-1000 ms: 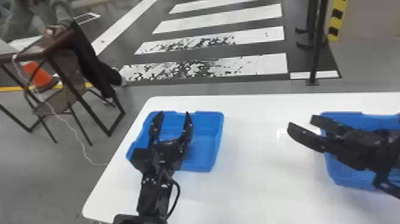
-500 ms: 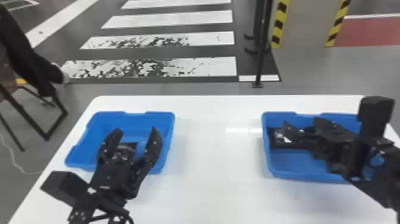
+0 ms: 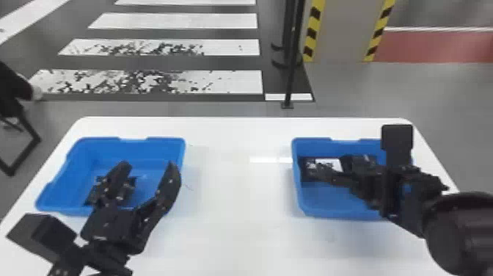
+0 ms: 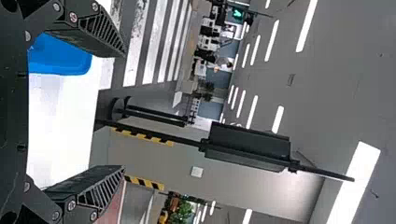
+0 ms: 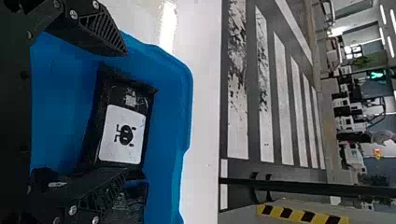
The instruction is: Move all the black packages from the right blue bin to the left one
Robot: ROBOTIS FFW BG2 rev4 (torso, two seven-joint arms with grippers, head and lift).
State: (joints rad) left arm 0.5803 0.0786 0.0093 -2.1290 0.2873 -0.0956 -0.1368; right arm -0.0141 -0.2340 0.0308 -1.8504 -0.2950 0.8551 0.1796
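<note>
My left gripper [image 3: 148, 172] stands open over the near part of the left blue bin [image 3: 124, 140], where a black package [image 3: 130, 185] lies partly hidden behind it. In the left wrist view the left gripper [image 4: 122, 112] has nothing between its parted fingers. Over the right blue bin [image 3: 330, 211], my right gripper [image 3: 330, 167] covers part of a black package with a white label [image 3: 308, 174]. The right wrist view shows the right gripper [image 5: 123, 112] open above that labelled package [image 5: 122, 133], with another black package [image 5: 133, 203] beside it.
Both bins stand on a white table [image 3: 234, 235], with a wide gap between them. Beyond its far edge are a black post [image 3: 291, 73] and a striped pillar [image 3: 341, 33]. A dark chair frame [image 3: 22, 146] stands at the far left.
The head view has swung to the right, so both bins sit farther left in it. The right gripper now hangs over the labelled package; the left gripper remains at the left bin, open.
</note>
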